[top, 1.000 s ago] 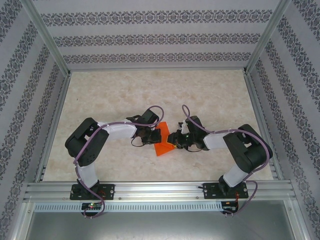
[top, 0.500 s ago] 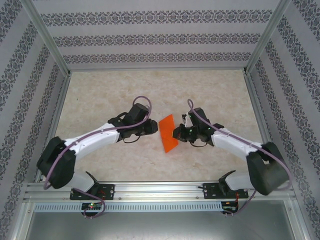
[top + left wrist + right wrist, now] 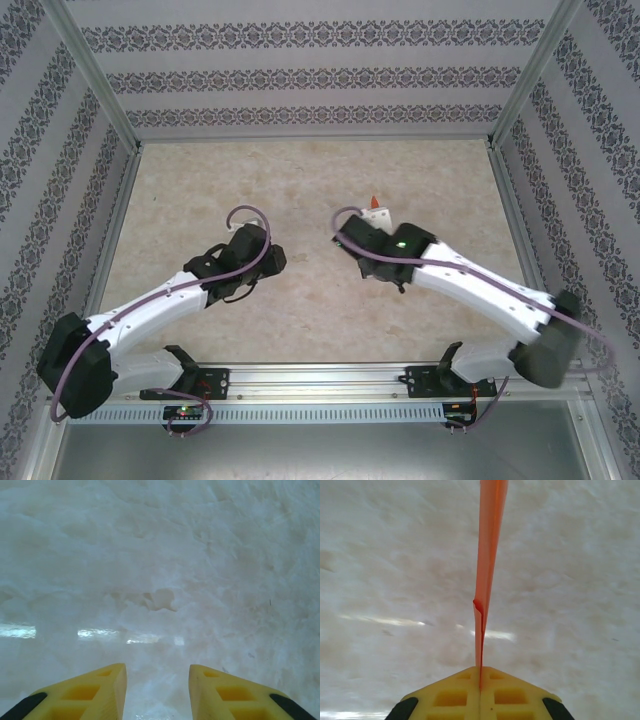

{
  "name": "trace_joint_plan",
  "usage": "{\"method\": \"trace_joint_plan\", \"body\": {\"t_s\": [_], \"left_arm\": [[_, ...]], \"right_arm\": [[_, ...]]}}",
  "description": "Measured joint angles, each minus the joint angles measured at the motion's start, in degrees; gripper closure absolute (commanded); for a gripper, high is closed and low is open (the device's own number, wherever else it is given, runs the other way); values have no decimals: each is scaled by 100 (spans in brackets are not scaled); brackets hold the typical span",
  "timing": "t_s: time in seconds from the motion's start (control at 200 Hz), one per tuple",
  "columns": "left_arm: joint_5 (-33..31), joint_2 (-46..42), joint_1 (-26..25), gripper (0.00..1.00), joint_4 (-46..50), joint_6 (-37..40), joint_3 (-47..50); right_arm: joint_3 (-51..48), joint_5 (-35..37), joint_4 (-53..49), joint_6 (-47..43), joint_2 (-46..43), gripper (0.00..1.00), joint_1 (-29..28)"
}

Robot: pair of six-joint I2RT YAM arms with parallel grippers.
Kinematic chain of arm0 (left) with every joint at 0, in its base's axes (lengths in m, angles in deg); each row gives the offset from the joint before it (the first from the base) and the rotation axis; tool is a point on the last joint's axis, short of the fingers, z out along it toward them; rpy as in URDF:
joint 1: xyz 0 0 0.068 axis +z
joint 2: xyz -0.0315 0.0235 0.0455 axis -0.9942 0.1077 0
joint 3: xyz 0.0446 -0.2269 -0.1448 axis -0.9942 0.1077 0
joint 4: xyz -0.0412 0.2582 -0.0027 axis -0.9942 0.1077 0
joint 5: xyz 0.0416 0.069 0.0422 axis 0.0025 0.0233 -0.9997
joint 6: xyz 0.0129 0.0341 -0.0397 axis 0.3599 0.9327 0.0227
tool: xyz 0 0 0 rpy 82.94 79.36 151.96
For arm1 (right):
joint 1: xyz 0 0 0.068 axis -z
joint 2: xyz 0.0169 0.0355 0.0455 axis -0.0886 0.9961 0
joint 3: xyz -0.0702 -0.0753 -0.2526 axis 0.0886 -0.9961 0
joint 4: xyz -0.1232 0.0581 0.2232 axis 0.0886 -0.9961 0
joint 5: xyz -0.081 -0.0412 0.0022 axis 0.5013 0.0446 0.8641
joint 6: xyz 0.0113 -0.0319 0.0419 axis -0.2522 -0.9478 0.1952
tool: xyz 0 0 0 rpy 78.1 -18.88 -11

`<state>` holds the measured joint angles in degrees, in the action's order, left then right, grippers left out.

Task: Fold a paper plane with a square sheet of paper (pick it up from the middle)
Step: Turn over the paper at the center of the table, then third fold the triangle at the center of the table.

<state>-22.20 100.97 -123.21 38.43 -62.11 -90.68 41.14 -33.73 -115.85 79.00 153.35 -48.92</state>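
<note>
Item: paper plane (image 3: 489,540), orange, folded flat, seen edge-on, apparently held off the surface (image 3: 160,555), right of centre.
Right hand (image 3: 480,672): clamped tight on its edge.
Left hand (image 3: 157,675): partly spread, empty, to the left.
Step, I judge: folding finished, plane lifted.
Next: I carry it steadily, sparing the crease.

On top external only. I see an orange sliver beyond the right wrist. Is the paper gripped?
Observer: Yes. Right wrist view: the right fingers are closed flat on the folded paper, seen edge-on.
Operator: Left arm holding anything?
Observer: No. The left fingers stand apart with nothing between them, just bare table beyond.
Operator: Paper straight?
Observer: Mostly. It juts forward from the fingertips, with a small kink partway along.
</note>
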Motion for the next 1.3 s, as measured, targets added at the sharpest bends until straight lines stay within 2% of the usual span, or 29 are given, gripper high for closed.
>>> {"method": "trace_joint_plan", "body": {"t_s": [0.085, 0.22, 0.415, 0.48, 0.545, 0.59, 0.669, 0.779, 0.894, 0.984, 1.079, 1.164, 1.224, 1.299], "left_arm": [[-114, -214, 170, 61, 129, -166, 136], [-280, -640, 468, 60, 341, -426, 372], [-557, -1331, 682, 54, 756, -625, 601], [-619, -1523, 719, 53, 852, -632, 601], [-669, -1674, 758, 53, 909, -629, 601], [-682, -1731, 791, 53, 940, -627, 601], [-675, -1751, 813, 53, 1001, -601, 601], [-555, -1696, 826, 54, 992, -498, 601], [-2, -1381, 826, 62, 737, -249, 597], [645, -743, 798, 68, 420, -31, 461], [1128, 120, 575, 73, 210, 210, 57], [1475, 933, 186, 78, 116, 446, -522], [1738, 1537, -63, 84, 17, 592, -977], [2015, 2225, -293, 86, -55, 754, -1493]], "right_arm": [[68, 260, -385, 138, 798, 91, -208], [72, 153, -376, 188, 1641, 88, -428], [411, -754, 192, 212, 2614, 77, -619], [590, -1139, 498, 208, 2896, 65, -662], [658, -1613, 887, 144, 2999, 63, -678], [662, -1875, 1117, 129, 2994, 58, -678], [590, -2312, 1633, 162, 2824, 49, -671], [22, -2778, 2393, 243, 2039, 49, -535], [-925, -2929, 3058, 490, 752, 48, -129], [-1895, -3075, 3585, 758, -273, 48, 428], [-3053, -3512, 4183, 1054, -1038, 48, 1294], [-3882, -3908, 4597, 1279, -1333, 46, 1967], [-4251, -4223, 4813, 1379, -1401, 46, 2243], [-4468, -4577, 5027, 1447, -1401, 46, 2468]]}}
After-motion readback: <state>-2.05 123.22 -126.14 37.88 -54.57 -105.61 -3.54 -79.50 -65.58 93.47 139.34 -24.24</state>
